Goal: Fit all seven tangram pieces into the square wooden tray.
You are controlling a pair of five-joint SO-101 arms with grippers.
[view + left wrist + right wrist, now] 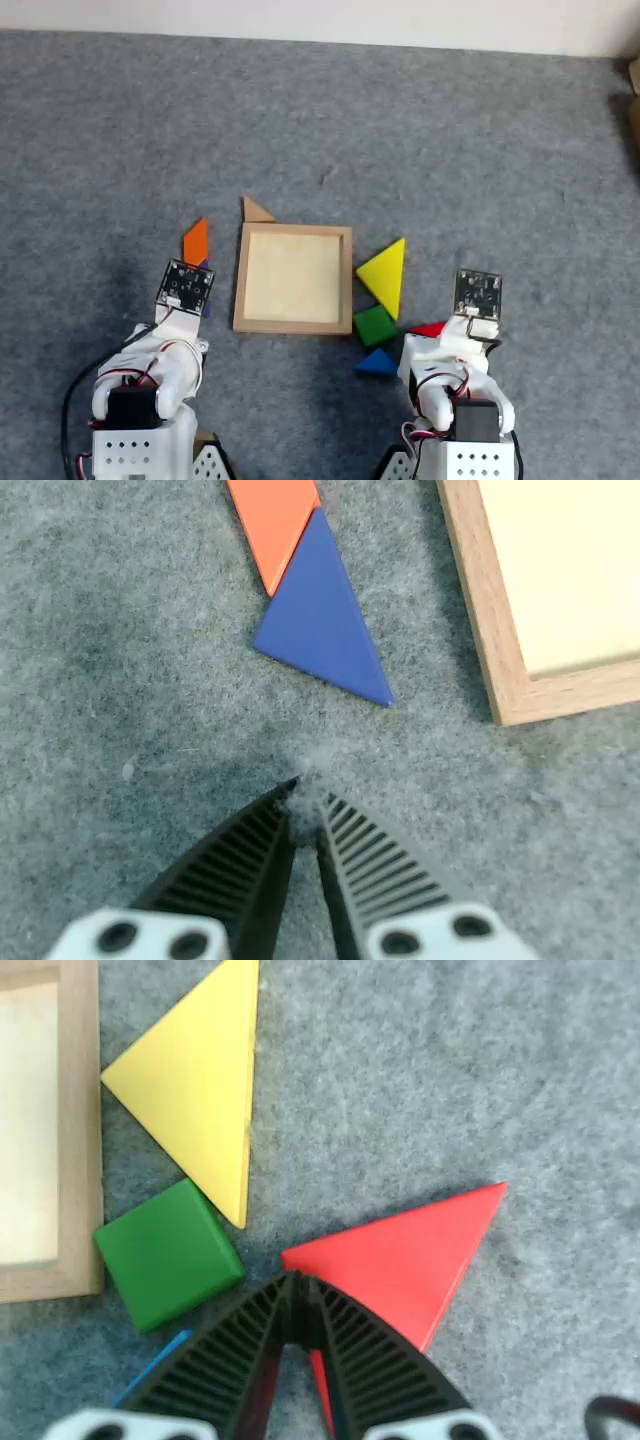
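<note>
**High view.** The square wooden tray lies on the grey carpet between the two arms. Its floor is bare, so no piece is fitted yet. The tan triangle sits at its far left corner and the orange parallelogram lies to its left. The yellow triangle and green square lie along its right rim, with the small blue triangle just beside the square. The left arm's camera module covers most of a seventh piece.

**Left wrist view.** The left gripper has its fingers together with nothing between them, over bare carpet near the dark blue triangle. That piece touches the orange parallelogram, which the frame edge cuts off. Lifting either piece is likely to drag the other.

**Right wrist view.** The right gripper also has its fingers together and empty, at the corner of the red triangle. Whether the tips touch the piece cannot be determined. The yellow triangle and green square touch each other and sit close to the red piece. A wide opening here may nudge them or shift the tray. The flat pieces may slip on the carpet when pinched.
</note>
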